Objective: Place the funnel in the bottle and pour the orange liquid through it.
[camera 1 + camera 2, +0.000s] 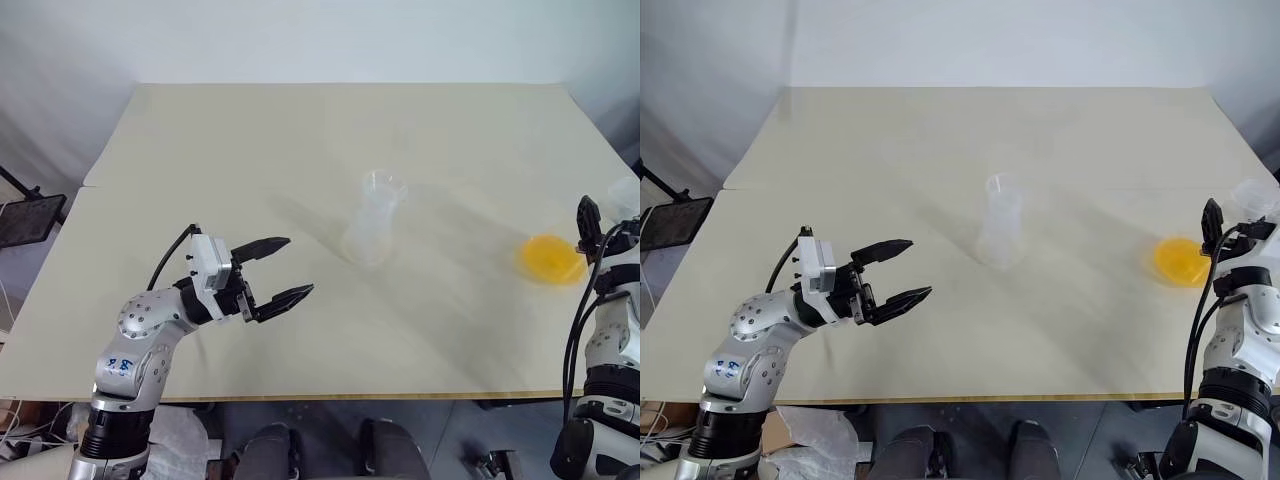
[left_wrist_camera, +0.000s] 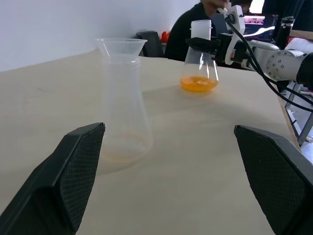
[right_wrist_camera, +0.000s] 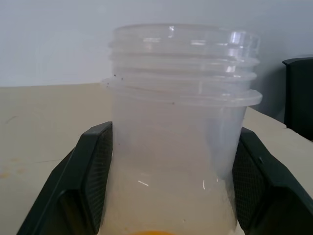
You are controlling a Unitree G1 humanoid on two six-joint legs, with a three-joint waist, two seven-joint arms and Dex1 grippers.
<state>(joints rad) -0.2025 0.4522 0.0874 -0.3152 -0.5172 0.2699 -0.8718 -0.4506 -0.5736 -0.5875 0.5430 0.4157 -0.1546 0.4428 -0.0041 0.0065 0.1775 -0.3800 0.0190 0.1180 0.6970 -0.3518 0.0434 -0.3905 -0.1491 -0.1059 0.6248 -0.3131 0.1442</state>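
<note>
Left gripper (image 1: 282, 268) jaws apart, empty | clear plastic funnel (image 2: 121, 47) seated in clear tapered bottle (image 1: 372, 222) | right gripper (image 3: 171, 171) clamped on clear flask neck (image 3: 178, 122), orange liquid (image 1: 548, 257) inside

We see bare table (image 1: 250, 140) all around the bottle (image 1: 372, 222), open to approach from every side. Only the flask (image 2: 199, 61) at the right edge interrupts the surface, well apart from it.

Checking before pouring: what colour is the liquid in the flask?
Bright yellow-orange liquid, clearest in the left wrist view.
</note>
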